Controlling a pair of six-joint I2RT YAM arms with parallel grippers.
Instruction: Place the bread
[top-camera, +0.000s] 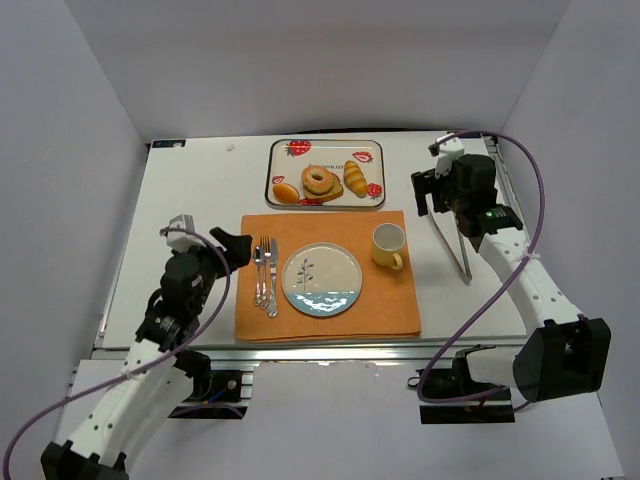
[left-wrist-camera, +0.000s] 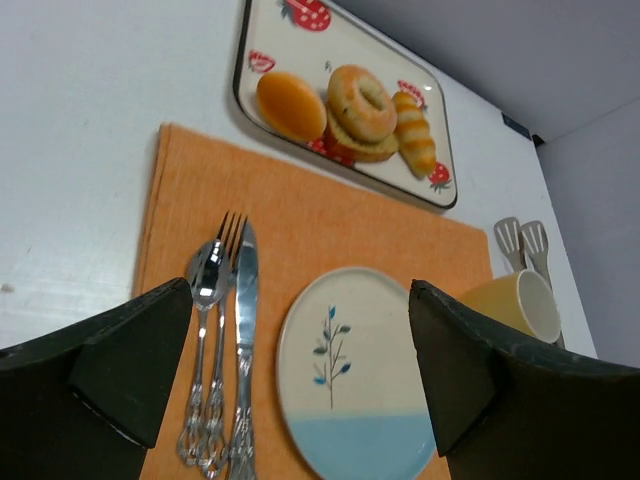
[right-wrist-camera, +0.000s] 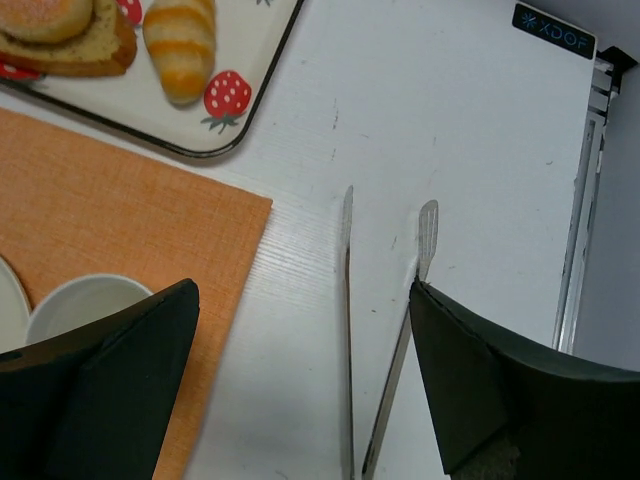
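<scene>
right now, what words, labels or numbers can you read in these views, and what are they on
"XDOF": on a black sticker at a corner of the table, right wrist view.
A second black sticker at the table's far left corner, top view: too small to read.
The tray and plate carry only pictures (strawberries, a sprig), no words.

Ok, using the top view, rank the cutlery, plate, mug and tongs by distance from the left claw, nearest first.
1. The cutlery, just right of the left claw, on the left part of the orange mat.
2. The plate, at the mat's centre.
3. The mug, on the mat's right side.
4. The tongs, off the mat, far right.
</scene>
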